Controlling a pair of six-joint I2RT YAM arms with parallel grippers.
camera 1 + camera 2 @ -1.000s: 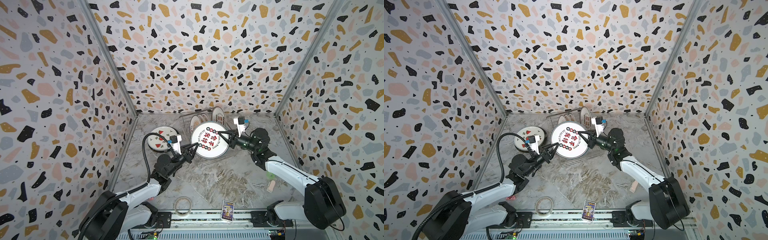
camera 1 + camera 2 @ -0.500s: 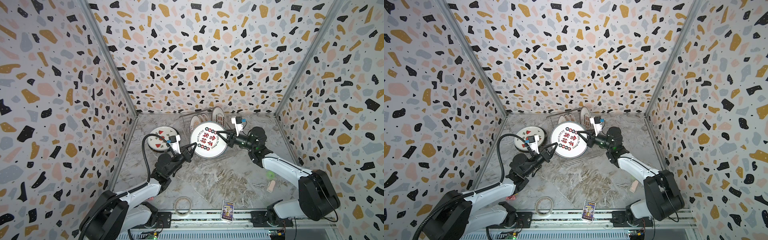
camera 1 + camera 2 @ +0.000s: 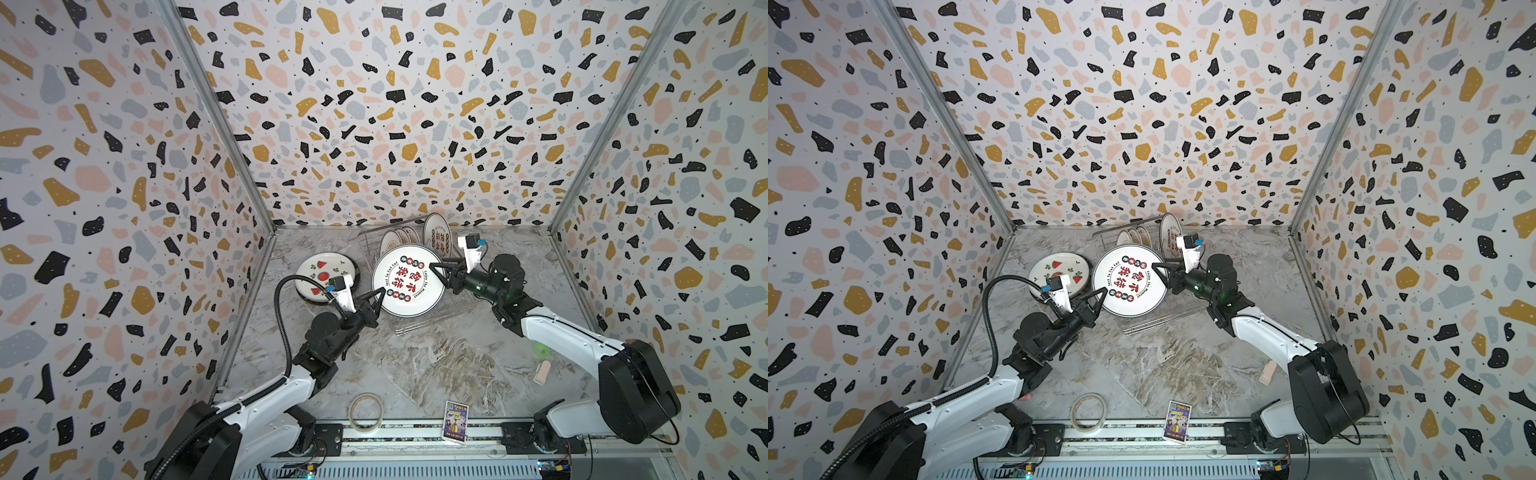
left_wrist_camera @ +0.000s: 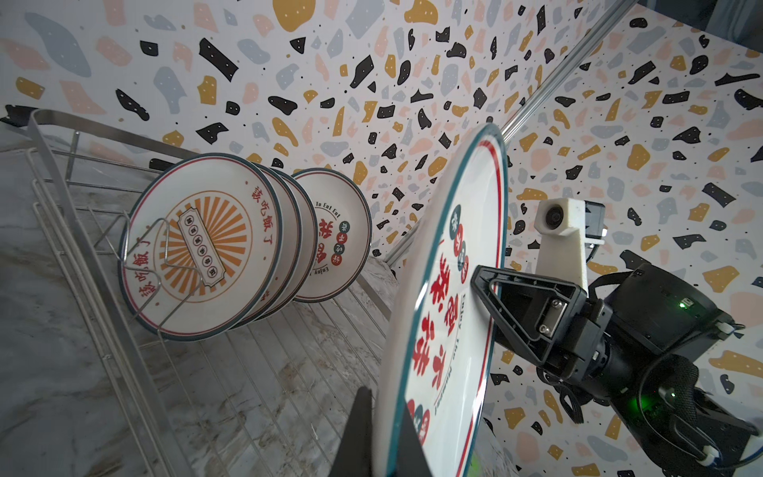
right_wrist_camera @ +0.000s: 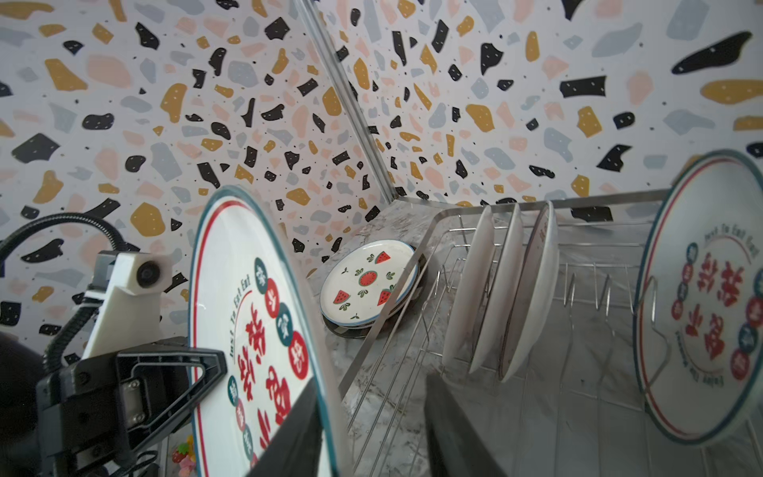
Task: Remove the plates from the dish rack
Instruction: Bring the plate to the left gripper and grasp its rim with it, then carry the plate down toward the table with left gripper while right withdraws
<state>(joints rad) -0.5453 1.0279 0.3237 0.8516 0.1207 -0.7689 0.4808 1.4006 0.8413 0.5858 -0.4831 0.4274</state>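
The left gripper (image 3: pixel 379 294) is clamped on the near-left rim of the Chinese-character plate (image 3: pixel 405 279), holding it on edge over the near-left part of the dish rack (image 3: pixel 368 237). The right gripper (image 3: pixel 434 274) has its jaws apart around the plate's right rim, not pinching it. Farther back in the rack, four more plates (image 4: pixel 198 247) stand upright. A watermelon plate (image 3: pixel 322 272) lies flat just left of the rack.

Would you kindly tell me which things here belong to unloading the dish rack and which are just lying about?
Job: dish rack, raised plate, racked plates, watermelon plates.
Lying about: tape ring, small printed box, small green object, pink block.
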